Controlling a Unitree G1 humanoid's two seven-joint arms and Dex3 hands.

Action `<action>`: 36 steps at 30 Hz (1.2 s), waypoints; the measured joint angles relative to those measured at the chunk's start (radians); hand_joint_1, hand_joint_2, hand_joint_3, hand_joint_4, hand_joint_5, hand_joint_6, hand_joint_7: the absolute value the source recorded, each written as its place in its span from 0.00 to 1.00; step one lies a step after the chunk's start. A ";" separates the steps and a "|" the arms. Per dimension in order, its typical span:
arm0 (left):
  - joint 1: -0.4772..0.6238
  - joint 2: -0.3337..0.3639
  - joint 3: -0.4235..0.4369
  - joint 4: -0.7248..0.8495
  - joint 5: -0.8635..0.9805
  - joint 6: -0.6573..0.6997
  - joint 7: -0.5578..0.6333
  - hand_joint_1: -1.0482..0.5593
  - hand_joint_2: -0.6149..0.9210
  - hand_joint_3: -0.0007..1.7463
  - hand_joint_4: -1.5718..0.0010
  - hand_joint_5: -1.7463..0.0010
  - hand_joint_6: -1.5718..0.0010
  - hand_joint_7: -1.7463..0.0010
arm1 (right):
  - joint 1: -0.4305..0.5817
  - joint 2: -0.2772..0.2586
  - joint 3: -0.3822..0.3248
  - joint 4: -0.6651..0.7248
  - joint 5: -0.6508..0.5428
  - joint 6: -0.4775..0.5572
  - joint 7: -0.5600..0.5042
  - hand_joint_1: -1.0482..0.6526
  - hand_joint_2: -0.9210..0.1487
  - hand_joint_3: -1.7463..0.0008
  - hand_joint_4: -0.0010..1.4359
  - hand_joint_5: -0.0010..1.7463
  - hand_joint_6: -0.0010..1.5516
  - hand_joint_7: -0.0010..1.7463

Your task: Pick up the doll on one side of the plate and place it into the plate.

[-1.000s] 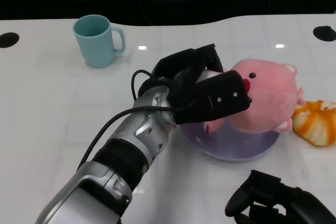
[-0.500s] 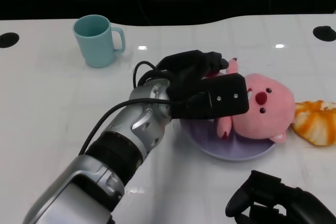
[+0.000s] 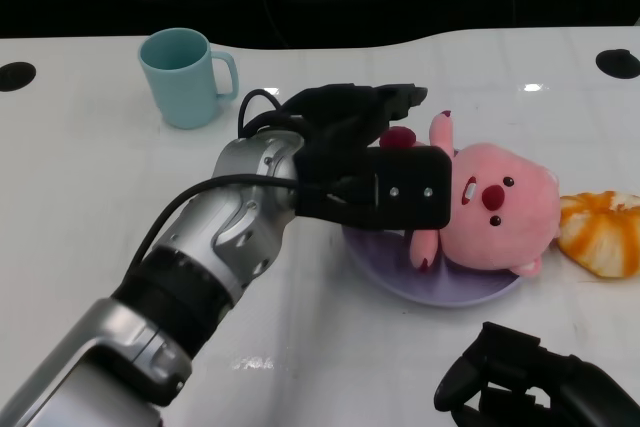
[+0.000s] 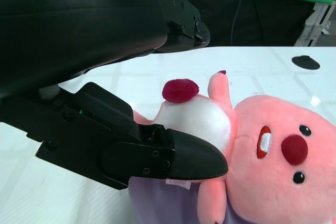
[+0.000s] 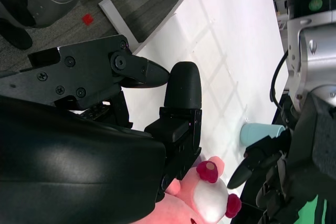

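Observation:
The pink plush doll (image 3: 495,212) lies on its back in the lavender plate (image 3: 395,269), its head toward the right rim. My left hand (image 3: 365,162) hovers over the doll's body at the plate's left side, its fingers spread and holding nothing. In the left wrist view the doll (image 4: 273,145) lies just past the spread fingers (image 4: 173,156), on the plate (image 4: 157,203). My right hand (image 3: 530,387) hovers over the table's near right edge, empty. The right wrist view shows its fingers (image 5: 181,95) together and the doll (image 5: 210,203) beyond.
A light blue mug (image 3: 185,77) stands at the back left, also seen as the mug (image 5: 257,132) in the right wrist view. An orange and white plush toy (image 3: 603,232) lies against the plate's right side. Two dark round holes sit at the table's far corners.
The doll went from being held against the left hand to lying flat in the plate. The left hand let go and drew back to the left, fingers spread.

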 measured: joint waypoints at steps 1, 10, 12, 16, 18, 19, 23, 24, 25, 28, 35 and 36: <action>0.016 0.008 0.008 -0.025 -0.007 0.004 -0.008 0.04 1.00 0.26 1.00 0.93 0.95 1.00 | -0.001 -0.001 -0.004 0.000 0.001 0.000 0.001 0.46 0.00 0.71 0.45 1.00 0.31 0.95; 0.152 0.094 0.074 -0.281 -0.043 0.026 -0.058 0.07 1.00 0.24 1.00 0.88 0.94 0.99 | -0.002 -0.002 -0.018 0.011 0.002 -0.003 0.016 0.46 0.00 0.71 0.45 1.00 0.31 0.95; 0.184 0.114 0.099 -0.341 -0.069 0.026 -0.074 0.09 1.00 0.24 1.00 0.83 0.93 0.99 | -0.003 -0.003 -0.019 0.014 0.002 -0.006 0.018 0.46 0.00 0.71 0.45 1.00 0.31 0.94; 0.250 0.147 0.140 -0.439 -0.122 0.030 -0.111 0.15 1.00 0.21 1.00 0.74 0.90 0.98 | -0.005 -0.004 -0.023 0.021 0.004 -0.007 0.021 0.46 0.00 0.71 0.45 1.00 0.31 0.94; 0.288 0.154 0.166 -0.484 -0.159 0.034 -0.118 0.20 1.00 0.18 1.00 0.68 0.88 0.97 | -0.006 -0.004 -0.026 0.022 0.005 -0.008 0.024 0.46 0.00 0.71 0.45 1.00 0.31 0.94; 0.310 0.154 0.182 -0.505 -0.183 0.034 -0.119 0.22 1.00 0.17 1.00 0.65 0.87 0.97 | -0.006 -0.005 -0.028 0.024 0.004 -0.010 0.026 0.46 0.00 0.71 0.45 1.00 0.31 0.94; 0.388 0.153 0.243 -0.552 -0.290 0.015 -0.121 0.31 1.00 0.12 1.00 0.53 0.83 0.95 | -0.006 -0.006 -0.041 0.035 0.005 -0.016 0.029 0.45 0.00 0.71 0.45 1.00 0.31 0.94; 0.408 0.152 0.258 -0.558 -0.317 0.006 -0.120 0.32 1.00 0.12 1.00 0.52 0.82 0.95 | -0.006 -0.006 -0.045 0.035 0.006 -0.016 0.029 0.45 0.00 0.71 0.45 1.00 0.31 0.94; 0.425 0.151 0.265 -0.562 -0.337 0.001 -0.120 0.33 1.00 0.11 1.00 0.51 0.82 0.95 | -0.005 -0.006 -0.049 0.035 0.007 -0.016 0.029 0.45 0.00 0.71 0.45 1.00 0.31 0.94; 0.493 0.123 0.310 -0.594 -0.415 -0.021 -0.108 0.44 0.99 0.06 0.95 0.43 0.74 0.91 | -0.007 -0.006 -0.051 0.037 0.008 -0.017 0.032 0.45 0.00 0.71 0.45 1.00 0.31 0.93; 0.631 0.038 0.413 -0.702 -0.581 -0.010 -0.057 0.62 0.82 0.34 0.75 0.40 0.59 0.82 | -0.012 -0.007 -0.054 0.042 0.008 -0.018 0.035 0.45 0.00 0.71 0.45 1.00 0.31 0.93; 0.657 0.025 0.425 -0.728 -0.606 0.007 -0.046 0.64 0.73 0.52 0.69 0.41 0.55 0.79 | -0.012 -0.007 -0.054 0.042 0.008 -0.018 0.036 0.45 0.00 0.71 0.45 1.00 0.31 0.93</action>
